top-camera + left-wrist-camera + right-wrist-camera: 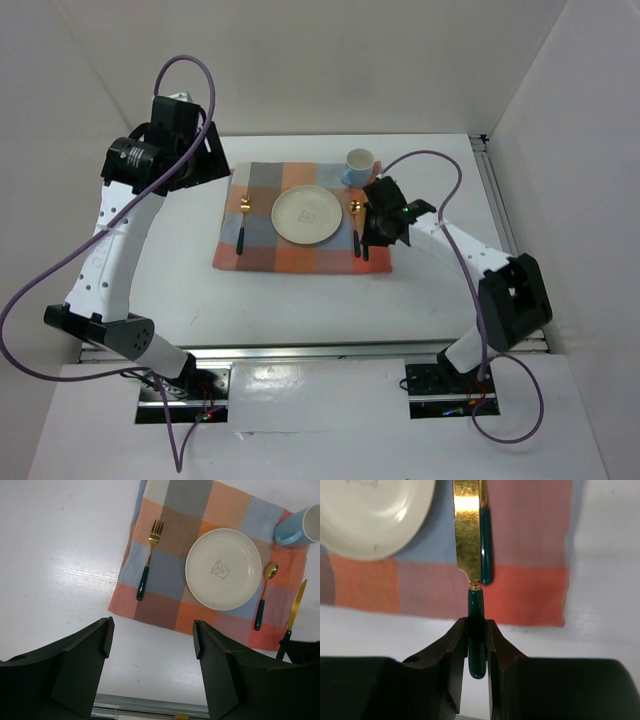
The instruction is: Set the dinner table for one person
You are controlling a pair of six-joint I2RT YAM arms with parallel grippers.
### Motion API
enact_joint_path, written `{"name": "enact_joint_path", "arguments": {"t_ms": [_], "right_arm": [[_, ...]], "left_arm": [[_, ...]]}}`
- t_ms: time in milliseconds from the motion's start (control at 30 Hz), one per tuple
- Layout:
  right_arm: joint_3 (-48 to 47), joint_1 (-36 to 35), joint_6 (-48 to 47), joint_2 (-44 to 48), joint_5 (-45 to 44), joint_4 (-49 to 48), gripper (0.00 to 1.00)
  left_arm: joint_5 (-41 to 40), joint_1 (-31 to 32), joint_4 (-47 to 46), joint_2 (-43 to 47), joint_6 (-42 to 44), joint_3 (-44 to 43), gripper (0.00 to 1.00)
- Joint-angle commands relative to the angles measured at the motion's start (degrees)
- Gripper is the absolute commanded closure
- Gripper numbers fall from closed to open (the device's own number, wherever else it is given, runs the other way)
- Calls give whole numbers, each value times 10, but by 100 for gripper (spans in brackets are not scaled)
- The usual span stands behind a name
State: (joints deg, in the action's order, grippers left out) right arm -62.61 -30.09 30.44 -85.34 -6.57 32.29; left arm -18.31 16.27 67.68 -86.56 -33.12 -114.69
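Note:
The white dinner table [300, 300] carries a checked mat [262, 255]. On the mat lie a cream plate [307, 214], a gold fork [243, 222] left of it and a gold spoon [354, 225] right of it, with a blue cup [358, 164] at the far right corner. My right gripper [476, 625] is shut on the dark green handle of a gold knife [468, 535], whose blade lies over the mat just right of the spoon [486, 545]. My left gripper [152, 630] is open and empty, held high over the table left of the mat.
Metal rails [495, 190] run along the table's edges, and white walls close in at the back and sides. The right gripper [368, 250] sits low at the mat's right side. The left gripper [205, 155] is raised at the far left.

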Motion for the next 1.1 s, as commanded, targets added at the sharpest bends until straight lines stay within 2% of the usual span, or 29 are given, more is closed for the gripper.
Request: {"name": "enact_joint_path", "arguments": {"t_ms": [0, 167, 333, 433, 467, 567, 667, 833, 1067], "right_arm": [[-78, 22, -4, -69, -3, 3, 100], [-135, 68, -26, -139, 3, -2, 100], [-135, 81, -33, -189, 3, -14, 100], [-141, 81, -33, -203, 3, -14, 83], [-147, 81, -33, -203, 3, -14, 62], [-153, 81, -33, -186, -5, -8, 30], [-178, 86, -38, -161, -27, 20, 29], [-191, 132, 1, -59, -48, 79, 0], [-141, 230, 33, 85, -118, 102, 0]], "left_arm": [[9, -2, -6, -3, 10, -13, 18], [9, -2, -1, -3, 10, -1, 18], [4, -2, -1, 3, 15, 12, 18], [4, -2, -1, 3, 15, 12, 18], [4, -2, -1, 3, 15, 12, 18], [4, -2, -1, 3, 15, 12, 18], [9, -2, -1, 3, 15, 12, 18], [9, -2, -1, -3, 20, 12, 18], [3, -7, -1, -14, 31, -15, 18]]}}
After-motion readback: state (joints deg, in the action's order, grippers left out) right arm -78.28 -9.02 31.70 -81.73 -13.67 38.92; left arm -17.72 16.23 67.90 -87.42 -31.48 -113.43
